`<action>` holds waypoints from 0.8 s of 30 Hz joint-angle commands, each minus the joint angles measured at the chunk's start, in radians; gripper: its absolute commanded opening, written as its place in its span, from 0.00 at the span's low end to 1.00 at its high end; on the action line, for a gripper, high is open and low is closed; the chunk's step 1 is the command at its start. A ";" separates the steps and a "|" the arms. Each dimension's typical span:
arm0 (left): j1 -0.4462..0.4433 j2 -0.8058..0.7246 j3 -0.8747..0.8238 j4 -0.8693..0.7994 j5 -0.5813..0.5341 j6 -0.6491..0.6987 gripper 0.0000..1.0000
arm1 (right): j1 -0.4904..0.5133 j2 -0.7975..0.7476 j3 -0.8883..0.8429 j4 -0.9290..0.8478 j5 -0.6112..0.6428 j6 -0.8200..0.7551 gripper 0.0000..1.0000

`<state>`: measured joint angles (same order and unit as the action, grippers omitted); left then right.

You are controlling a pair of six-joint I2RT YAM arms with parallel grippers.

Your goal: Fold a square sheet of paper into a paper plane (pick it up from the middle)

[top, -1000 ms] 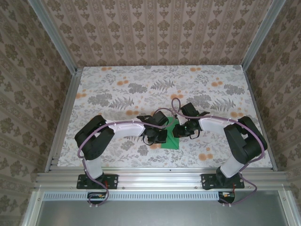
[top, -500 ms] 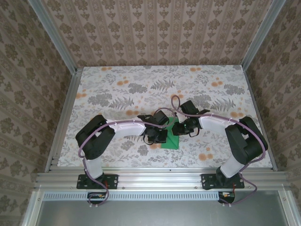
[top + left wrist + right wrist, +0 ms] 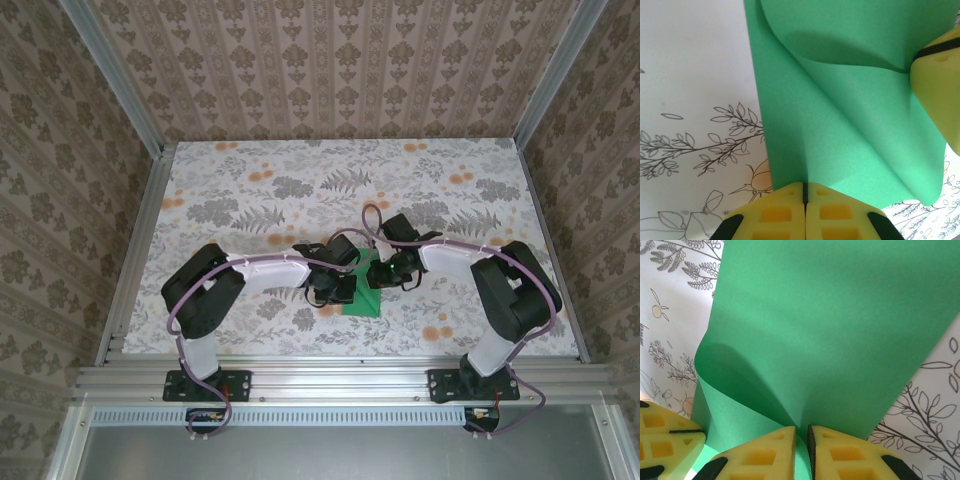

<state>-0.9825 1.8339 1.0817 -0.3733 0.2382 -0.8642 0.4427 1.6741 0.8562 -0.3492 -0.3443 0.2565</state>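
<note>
- Two claws meet low over the tabletop [image 3: 300,180] in the top external view. The left claw [image 3: 336,288] and right claw [image 3: 388,276] sit just beside each other on the square sheet of paper [image 3: 370,303]. The sheet lies between the arms, toward the tabletop's near edge, with its near corner poking out below them. Because both grips are so close together, one arm pulling against the other could tear the thin sheet or drag it askew.
- In the left wrist view, the left claw [image 3: 804,192] has its jaws pressed together, and the near edge of the square sheet of paper [image 3: 840,100] looks nipped at the tips. The paper runs away from it across the tabletop [image 3: 690,75]. One flap curls up and over toward the right claw's finger [image 3: 940,75] at the far right. The curl is soft rather than creased, so if the flap slips, the fold would likely land off its line.
- In the right wrist view, the right claw [image 3: 802,437] is closed to a thin slit on the raised flap, with green showing between its tips. The square sheet of paper [image 3: 830,330] spreads out ahead of it and bows up at the left, where the left claw's finger [image 3: 665,435] sits just beside it. A pinch this shallow could let go, or it could crumple the paper where it buckles.
</note>
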 commanded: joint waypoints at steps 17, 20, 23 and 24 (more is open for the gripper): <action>0.036 -0.165 -0.026 0.097 -0.008 -0.055 0.20 | -0.002 0.044 0.015 -0.037 0.027 0.006 0.17; 0.062 -0.161 -0.048 0.180 0.007 -0.106 0.21 | -0.002 0.049 0.016 -0.037 0.024 0.005 0.17; 0.080 -0.131 -0.050 0.207 0.014 -0.142 0.21 | -0.002 0.048 0.017 -0.038 0.024 0.004 0.17; 0.085 -0.120 -0.054 0.222 0.018 -0.155 0.21 | -0.002 0.050 0.018 -0.037 0.022 0.004 0.17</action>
<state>-0.9108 1.6848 1.0504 -0.2131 0.2394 -0.9550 0.4427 1.6886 0.8665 -0.3489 -0.3447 0.2607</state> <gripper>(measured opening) 0.211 0.170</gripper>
